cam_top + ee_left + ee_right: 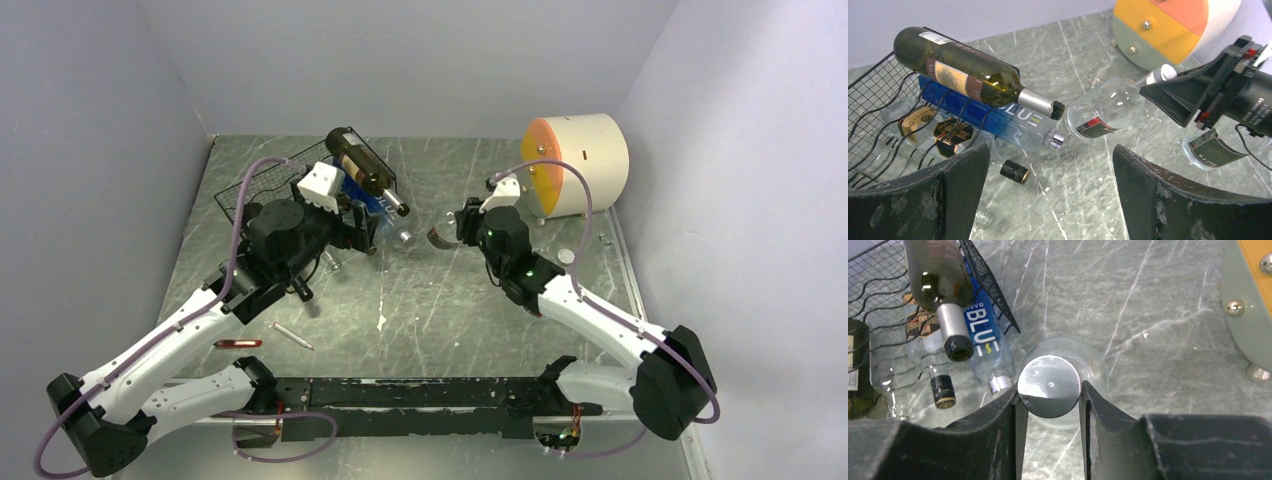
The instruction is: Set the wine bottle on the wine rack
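Observation:
My right gripper [1050, 390] is shut on the silver cap of a clear wine bottle [1103, 112] with a dark red label. The bottle hangs tilted, its base pointing toward the wine rack. The black wire wine rack [255, 185] [873, 100] stands at the back left. A dark green bottle [365, 170] [963, 72] lies across its top tier. A blue bottle [998, 120] and clear labelled bottles [923, 127] lie in its lower tier. My left gripper [1050, 195] [365, 235] hovers open just in front of the rack, with nothing between its fingers.
A white drum with an orange face [580, 160] stands at the back right. A clear labelled container [1205, 150] sits below my right gripper. A black-capped bottle neck [1014, 171] pokes out of the rack's base. A red pen [237, 343] and a grey pen [290, 335] lie near the front left.

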You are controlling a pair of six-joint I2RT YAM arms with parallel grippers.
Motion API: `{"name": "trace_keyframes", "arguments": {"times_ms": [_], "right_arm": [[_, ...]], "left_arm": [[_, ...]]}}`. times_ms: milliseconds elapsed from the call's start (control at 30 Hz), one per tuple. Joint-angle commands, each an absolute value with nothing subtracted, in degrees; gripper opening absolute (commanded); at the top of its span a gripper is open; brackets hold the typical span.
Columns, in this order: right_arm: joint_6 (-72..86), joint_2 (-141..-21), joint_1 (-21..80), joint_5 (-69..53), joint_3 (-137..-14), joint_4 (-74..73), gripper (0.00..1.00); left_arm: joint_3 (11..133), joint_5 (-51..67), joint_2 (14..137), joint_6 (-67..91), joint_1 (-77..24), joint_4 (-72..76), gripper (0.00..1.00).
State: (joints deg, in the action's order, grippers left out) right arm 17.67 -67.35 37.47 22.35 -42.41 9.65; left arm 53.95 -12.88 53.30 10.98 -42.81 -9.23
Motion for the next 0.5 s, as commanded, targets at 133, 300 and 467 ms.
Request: {"name": "trace_keyframes", "arguments": {"times_ms": [133, 300, 467], "right_arm": [[19.70, -63.50, 39.29, 18.39, -39.66, -6.23, 0.00], [18.79, -66.11, 39.37, 14.37, -43.59, -18.77, 0.00], [19.66, -68.05, 39.29, 12.90, -48.65, -28.95, 0.00]], "left_arm": [[56.76, -13.97, 53.63, 11.78, -42.85, -9.47, 0.96], [57.22, -14.57, 53.57, 11.87, -42.85, -9.91, 0.96], [57.03, -14.85, 53.36, 11.80, -42.80, -9.71, 0.96]]}}
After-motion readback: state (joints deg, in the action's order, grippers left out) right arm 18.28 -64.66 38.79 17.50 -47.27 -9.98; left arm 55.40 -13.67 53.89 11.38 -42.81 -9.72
